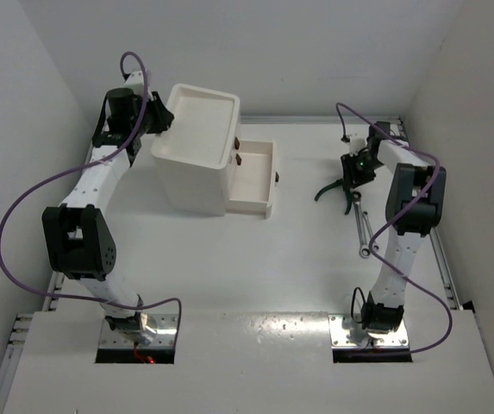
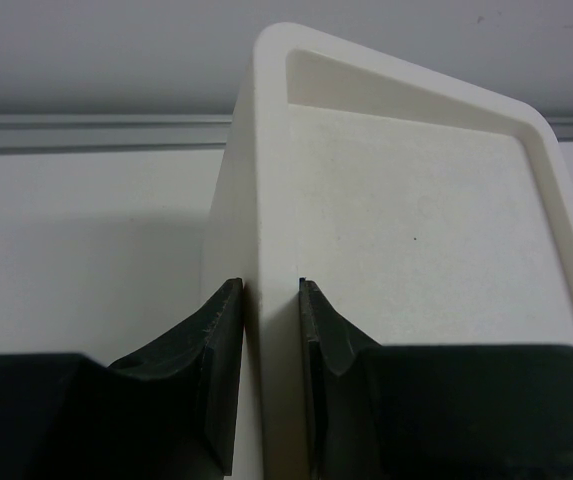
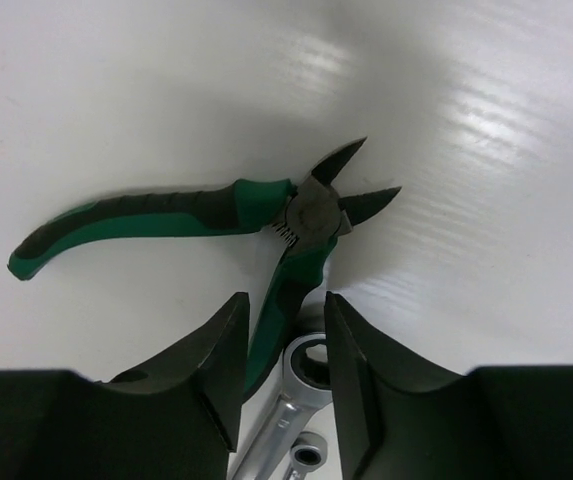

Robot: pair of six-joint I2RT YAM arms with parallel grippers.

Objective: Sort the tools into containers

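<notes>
The white cabinet [image 1: 196, 164] stands at the back left, with a shallow tray top [image 2: 416, 250] and one drawer [image 1: 255, 177] pulled out to the right. My left gripper [image 2: 271, 290] is shut on the tray's left rim wall, one finger on each side. Green-handled pliers [image 3: 166, 215] lie on the table at the right [image 1: 328, 190], handles spread. My right gripper [image 3: 284, 305] is low over them with its jaws apart. One green handle and the ring head of a silver wrench [image 3: 304, 370] lie between its fingers. A second wrench end [image 3: 311, 455] shows just below.
The two slim wrenches [image 1: 363, 228] run from the pliers toward the right arm's base. White walls close in the table at the back and both sides. The pulled-out drawer has one small dark handle.
</notes>
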